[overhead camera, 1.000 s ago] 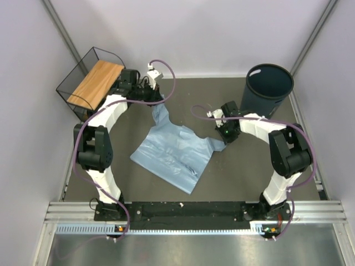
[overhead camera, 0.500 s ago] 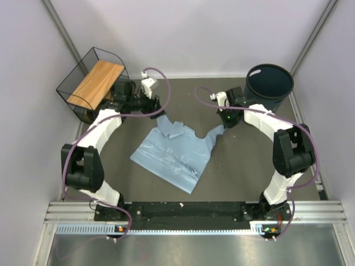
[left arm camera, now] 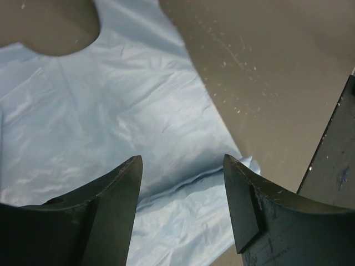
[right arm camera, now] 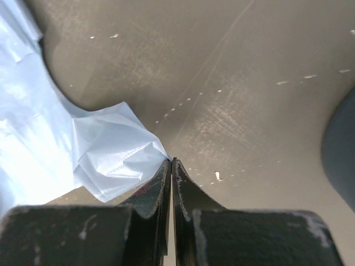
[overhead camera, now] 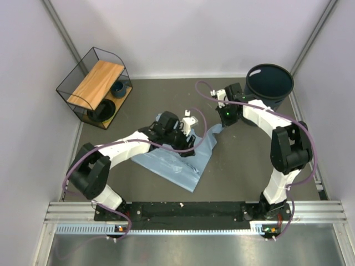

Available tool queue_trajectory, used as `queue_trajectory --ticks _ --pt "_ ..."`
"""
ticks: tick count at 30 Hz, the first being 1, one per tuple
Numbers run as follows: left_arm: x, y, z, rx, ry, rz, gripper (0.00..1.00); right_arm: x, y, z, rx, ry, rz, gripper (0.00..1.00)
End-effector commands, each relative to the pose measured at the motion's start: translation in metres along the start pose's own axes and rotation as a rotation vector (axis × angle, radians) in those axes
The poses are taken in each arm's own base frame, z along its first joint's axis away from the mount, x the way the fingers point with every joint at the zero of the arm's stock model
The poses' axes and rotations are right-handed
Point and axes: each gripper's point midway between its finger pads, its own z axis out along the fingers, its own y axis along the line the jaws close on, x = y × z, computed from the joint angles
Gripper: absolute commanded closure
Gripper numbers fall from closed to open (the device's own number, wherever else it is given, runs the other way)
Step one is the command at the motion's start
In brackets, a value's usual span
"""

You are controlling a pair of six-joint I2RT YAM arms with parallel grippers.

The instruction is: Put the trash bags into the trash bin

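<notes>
Top external, starting at the far left. Shows a black wire basket [overhead camera: 77, 72] in the back corner, with a wooden board [overhead camera: 95, 83] across it and a small dark cup [overhead camera: 117, 87] inside. Moving right, finds the left arm [overhead camera: 125, 148] stretched low across the table [overhead camera: 238, 177], with the left gripper [overhead camera: 188, 143] right over the trash bags [overhead camera: 172, 169]. Shows the trash bags as one thin light-blue sheet, spread out and crinkly on the middle of the table, apart from the trash bin [overhead camera: 269, 83]. From the left wrist, shows the left gripper [left arm camera: 183, 166] with its jaws wide apart and holding nothing, both dark fingers [left arm camera: 111, 210] just above the trash bags [left arm camera: 100, 111], and bare grey table [left arm camera: 266, 50] past the sheet's edge. Further right from above, finds one corner of the sheet pulled toward the right gripper [overhead camera: 224, 118]. From the right wrist, shows the right gripper [right arm camera: 171, 162] pressed tight together, pinching that bunched corner of the trash bags [right arm camera: 111, 149] at its tips. Shows scratched table [right arm camera: 222, 83] beyond, and a dark curved bit of the trash bin [right arm camera: 341, 149] at the right edge. Last, at the far right from above, shows the trash bin standing upright in the back corner, near the right gripper, round and dark blue-grey, open at the top.
</notes>
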Motion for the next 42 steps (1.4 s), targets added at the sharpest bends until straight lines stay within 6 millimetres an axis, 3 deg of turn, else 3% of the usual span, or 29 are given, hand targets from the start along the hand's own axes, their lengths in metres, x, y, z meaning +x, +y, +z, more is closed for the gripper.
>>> queue_trajectory --ticks 1,4,9,17,30,34,42 --pt "-0.032 -0.013 0.021 -0.059 -0.108 0.082 0.34 -0.014 0.016 -0.010 -0.096 -0.030 0.024 1.00" --pt "-0.032 -0.018 0.034 -0.054 -0.107 0.096 0.34 -0.015 0.018 -0.011 -0.112 -0.036 0.037 1.00" --pt "-0.042 -0.011 0.051 -0.077 -0.163 0.122 0.35 -0.019 0.011 -0.014 -0.169 -0.048 0.156 1.00" --pt "-0.061 -0.014 0.064 -0.047 -0.250 0.054 0.32 -0.025 0.033 -0.028 -0.297 -0.079 0.179 1.00" --pt "-0.076 0.013 0.084 -0.154 -0.277 -0.042 0.34 -0.035 0.044 -0.048 -0.347 -0.122 0.186 1.00" --pt "-0.074 0.021 0.088 -0.192 -0.266 -0.058 0.39 -0.035 0.045 -0.050 -0.355 -0.124 0.188 1.00" --pt "-0.075 0.023 0.089 -0.197 -0.268 -0.056 0.84 -0.033 0.046 -0.049 -0.359 -0.118 0.187 1.00"
